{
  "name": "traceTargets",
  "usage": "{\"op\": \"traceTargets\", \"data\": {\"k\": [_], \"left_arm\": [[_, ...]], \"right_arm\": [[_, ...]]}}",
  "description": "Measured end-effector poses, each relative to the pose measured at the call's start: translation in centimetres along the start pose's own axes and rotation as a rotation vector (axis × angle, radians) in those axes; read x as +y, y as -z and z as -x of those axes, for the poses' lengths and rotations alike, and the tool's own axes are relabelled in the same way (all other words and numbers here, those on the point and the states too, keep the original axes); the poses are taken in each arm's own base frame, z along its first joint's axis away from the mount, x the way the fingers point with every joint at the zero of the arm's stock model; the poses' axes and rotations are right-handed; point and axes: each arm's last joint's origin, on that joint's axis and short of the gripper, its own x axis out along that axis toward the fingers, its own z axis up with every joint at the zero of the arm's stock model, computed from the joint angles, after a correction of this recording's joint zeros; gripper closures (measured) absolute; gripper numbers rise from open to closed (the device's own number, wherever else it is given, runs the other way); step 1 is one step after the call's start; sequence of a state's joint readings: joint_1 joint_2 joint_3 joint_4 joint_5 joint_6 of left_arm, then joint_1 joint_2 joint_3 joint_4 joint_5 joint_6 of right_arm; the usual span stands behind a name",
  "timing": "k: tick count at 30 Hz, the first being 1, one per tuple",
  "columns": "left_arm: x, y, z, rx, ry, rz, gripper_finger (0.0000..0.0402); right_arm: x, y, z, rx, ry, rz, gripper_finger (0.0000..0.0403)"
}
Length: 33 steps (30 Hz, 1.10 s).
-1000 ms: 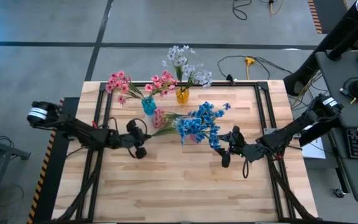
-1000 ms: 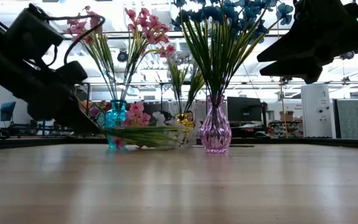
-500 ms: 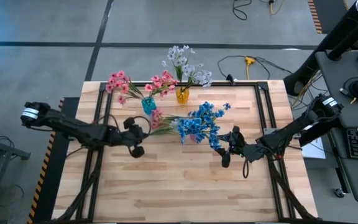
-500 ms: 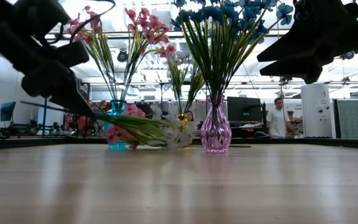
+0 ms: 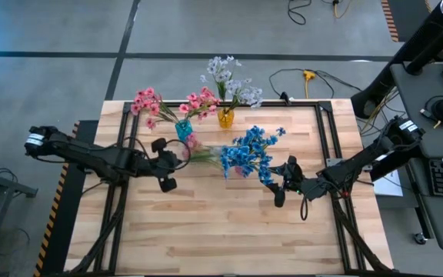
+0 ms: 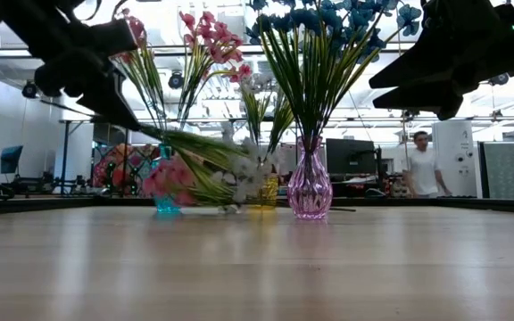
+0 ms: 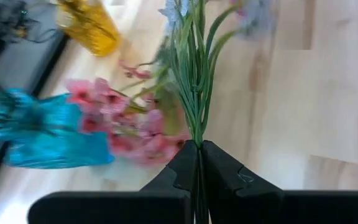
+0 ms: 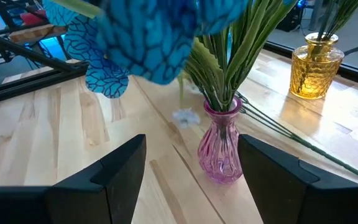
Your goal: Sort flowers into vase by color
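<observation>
My left gripper (image 5: pixel 168 164) is shut on a bunch of flowers (image 6: pixel 205 167) with thin green stems, pink blooms (image 7: pixel 129 127) and pale white-lavender blooms (image 6: pixel 244 174). It hangs above the table, near the teal vase (image 5: pixel 184 131) that holds pink flowers (image 5: pixel 146 104). A yellow vase (image 5: pixel 225 118) holds pale flowers. A pink vase (image 8: pixel 221 152) holds blue flowers (image 5: pixel 246 152). My right gripper (image 8: pixel 191 152) stands open, level, facing the pink vase without touching it. My left gripper pinches several green stems (image 7: pixel 197 138) of the bunch between its two fingers, near the stems' bare end. The fingers slant down from the table's left side and lie along the stems. The bunch slopes down away from the fingers, bloom end (image 6: pixel 172 178) lowest, close over the table.
The three vases stand close together at the table's far middle, their sprays reaching wide above them. The near half of the wooden table (image 5: pixel 229 231) shows bare boards. Black rails (image 5: pixel 325 138) run along both sides. A person stands far off in the room (image 6: pixel 420 169).
My left gripper has risen, staying shut, and has tipped. The stem end of the bunch has come up with it; the bunch, which lay flat on the table, now slopes with its blooms hanging low beside the teal vase.
</observation>
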State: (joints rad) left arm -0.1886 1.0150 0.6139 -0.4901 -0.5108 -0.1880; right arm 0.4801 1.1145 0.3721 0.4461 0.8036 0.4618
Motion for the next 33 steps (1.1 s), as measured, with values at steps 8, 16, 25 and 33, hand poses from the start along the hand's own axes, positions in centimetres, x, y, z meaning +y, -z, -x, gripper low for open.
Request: {"op": "traceTargets", "data": {"k": [8,16,25,33], "left_arm": [[1.1,-1.2,2.1,-0.040,-0.051,-0.014,0.0401],[2.1,-1.6,3.9,-0.120,-0.040,0.012,0.0401],[3.0,-1.7,5.6,-0.196,-0.027,0.050,0.0401],[3.9,-2.7,7.4,-0.267,-0.015,0.099,0.0401]], "right_arm": [[0.0,0.0,0.0,0.000,0.000,0.000,0.0154],[0.0,0.0,0.0,0.000,0.000,0.000,0.0160],[0.0,0.0,0.0,0.000,0.000,0.001,0.0162],[0.0,0.0,0.0,0.000,0.001,0.000,0.0157]]}}
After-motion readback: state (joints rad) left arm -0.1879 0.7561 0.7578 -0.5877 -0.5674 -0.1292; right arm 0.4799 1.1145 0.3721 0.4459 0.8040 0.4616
